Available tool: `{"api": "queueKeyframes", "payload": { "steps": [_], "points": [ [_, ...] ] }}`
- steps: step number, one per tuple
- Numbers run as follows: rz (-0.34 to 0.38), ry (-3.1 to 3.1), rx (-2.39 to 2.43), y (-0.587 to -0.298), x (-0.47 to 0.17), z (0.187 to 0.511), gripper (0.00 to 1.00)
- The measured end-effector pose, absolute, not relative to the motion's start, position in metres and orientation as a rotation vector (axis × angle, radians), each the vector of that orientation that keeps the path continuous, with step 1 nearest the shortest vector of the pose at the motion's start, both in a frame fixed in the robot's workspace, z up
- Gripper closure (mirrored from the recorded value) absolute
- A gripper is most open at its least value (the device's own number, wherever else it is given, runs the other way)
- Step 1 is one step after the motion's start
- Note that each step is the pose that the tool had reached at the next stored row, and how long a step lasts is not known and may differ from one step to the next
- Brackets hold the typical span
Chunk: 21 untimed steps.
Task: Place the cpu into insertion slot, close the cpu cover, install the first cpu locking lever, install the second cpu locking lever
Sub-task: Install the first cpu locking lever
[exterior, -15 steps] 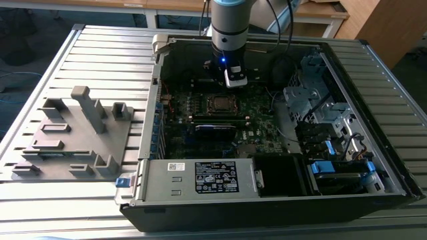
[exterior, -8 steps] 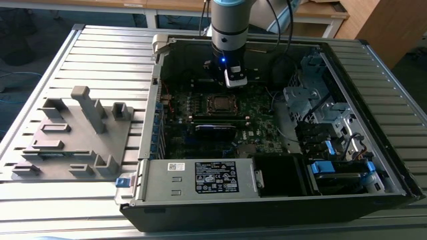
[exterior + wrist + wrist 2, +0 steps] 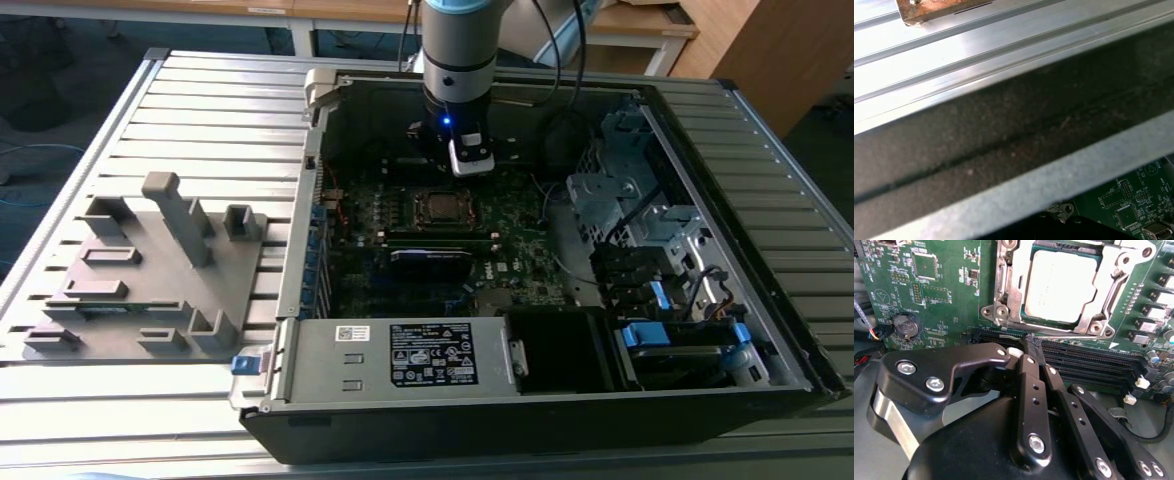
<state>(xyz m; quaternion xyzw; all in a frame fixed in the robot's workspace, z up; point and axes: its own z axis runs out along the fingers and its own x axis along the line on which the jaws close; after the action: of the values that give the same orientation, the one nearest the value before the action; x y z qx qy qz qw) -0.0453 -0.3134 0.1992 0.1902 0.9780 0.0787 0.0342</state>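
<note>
The gripper [image 3: 1030, 354] has its fingers [image 3: 1030, 390] pressed together, gripping nothing. Just beyond the fingertips, past the memory slots [image 3: 1089, 362], the cpu [image 3: 1061, 287] lies flat in the insertion slot [image 3: 988, 311], metal top upward, edges square with the cpu cover [image 3: 1104, 300] lying around it

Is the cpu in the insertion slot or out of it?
In. The second wrist view shows the cpu lying flat inside the insertion slot, the cpu cover framing it.

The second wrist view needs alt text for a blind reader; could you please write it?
A silver cpu sits framed by the metal cpu cover on a green circuit board. The black gripper looms in the foreground, its tip near long black slots.
</note>
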Motion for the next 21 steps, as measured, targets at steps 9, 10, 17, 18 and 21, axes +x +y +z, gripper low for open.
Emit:
{"api": "queueKeyframes", "payload": {
  "steps": [9, 10, 17, 18, 21],
  "points": [
    [0.242, 3.001, 0.605, -0.3133, -0.0453, 0.1987, 0.89],
    [0.241, 2.998, 0.617, -0.3132, -0.0453, 0.1987, 0.89],
    [0.239, 2.987, 0.657, -0.3121, -0.0452, 0.1988, 0.89],
    [0.239, 2.987, 0.657, -0.3121, -0.0453, 0.1988, 0.89],
    [0.240, 2.981, 0.656, -0.3120, -0.0453, 0.1983, 0.89]
  ]
}}
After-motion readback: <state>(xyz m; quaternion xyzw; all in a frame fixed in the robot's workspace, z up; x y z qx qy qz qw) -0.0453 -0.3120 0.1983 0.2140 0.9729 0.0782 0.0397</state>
